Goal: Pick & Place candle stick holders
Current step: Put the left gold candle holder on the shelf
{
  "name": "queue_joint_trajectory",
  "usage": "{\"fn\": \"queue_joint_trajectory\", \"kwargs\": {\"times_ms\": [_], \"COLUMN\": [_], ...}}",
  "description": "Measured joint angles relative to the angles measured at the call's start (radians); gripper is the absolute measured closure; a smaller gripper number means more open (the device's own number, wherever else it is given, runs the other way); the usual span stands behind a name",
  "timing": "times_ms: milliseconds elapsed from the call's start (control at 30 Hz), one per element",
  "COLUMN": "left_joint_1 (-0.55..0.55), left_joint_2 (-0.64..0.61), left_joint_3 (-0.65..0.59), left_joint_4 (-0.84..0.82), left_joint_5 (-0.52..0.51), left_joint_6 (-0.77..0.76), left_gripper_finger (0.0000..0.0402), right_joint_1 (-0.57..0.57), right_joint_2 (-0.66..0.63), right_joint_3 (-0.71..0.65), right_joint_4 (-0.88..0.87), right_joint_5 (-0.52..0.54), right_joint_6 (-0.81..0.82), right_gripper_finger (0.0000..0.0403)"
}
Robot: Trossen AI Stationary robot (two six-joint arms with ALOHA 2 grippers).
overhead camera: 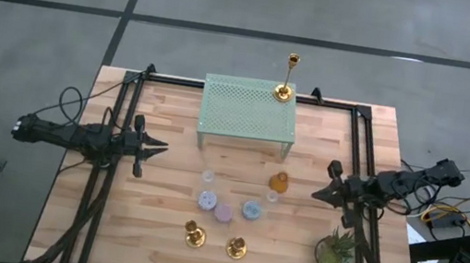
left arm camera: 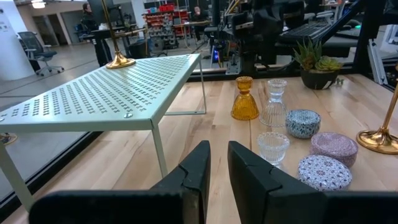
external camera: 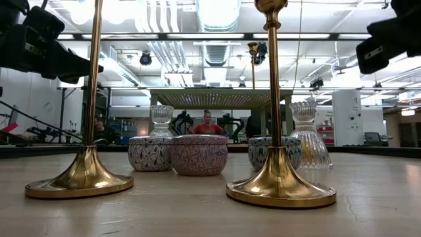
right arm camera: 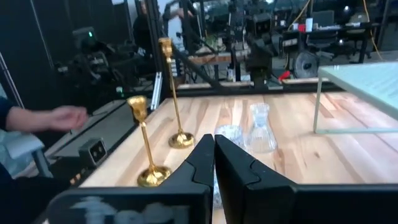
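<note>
Three gold candle stick holders are in view. One stands on its round base at the far right corner of the pale green perforated shelf. The other two stand on their bases on the table near the front edge; in the right wrist view one looks shorter than the other. My left gripper hovers at the table's left with a narrow gap and nothing in it. My right gripper hovers at the right, shut and holding nothing.
Between the grippers stand an amber jar, clear glass cups, and three patterned candle tins. A potted plant sits at the front right. A person's hand shows beyond the table's edge.
</note>
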Motion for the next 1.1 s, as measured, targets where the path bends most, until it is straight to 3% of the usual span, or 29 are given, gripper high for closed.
{"fn": "queue_joint_trajectory", "kwargs": {"times_ms": [467,533,567,633,700,900,1100], "left_joint_1": [0.000,-0.002,-0.003,-0.003,-0.009,-0.044,-0.138], "left_joint_2": [0.000,0.000,0.002,0.009,0.017,0.070,0.180], "left_joint_3": [-0.002,-0.008,-0.016,-0.037,-0.065,-0.076,-0.076], "left_joint_4": [0.015,0.043,0.080,0.174,0.277,0.380,0.619], "left_joint_5": [0.001,0.053,0.078,0.084,0.136,0.268,0.280], "left_joint_6": [-0.006,-0.214,-0.353,-0.438,-0.409,-0.413,-0.369], "left_gripper_finger": [0.0341,0.0342,0.0342,0.0341,0.0342,0.0341,0.0342], "right_joint_1": [-0.001,-0.001,-0.001,-0.001,-0.001,-0.001,-0.001], "right_joint_2": [0.004,0.003,0.003,0.004,0.005,0.005,0.014], "right_joint_3": [-0.046,-0.046,-0.046,-0.046,-0.046,-0.046,-0.046], "right_joint_4": [0.010,0.010,0.010,0.011,0.010,0.009,0.011], "right_joint_5": [0.025,0.025,0.025,0.025,0.025,0.025,0.024], "right_joint_6": [0.124,0.116,0.111,0.108,0.107,0.118,0.125], "right_gripper_finger": [0.0394,0.0394,0.0394,0.0394,0.0394,0.0394,0.0394]}}
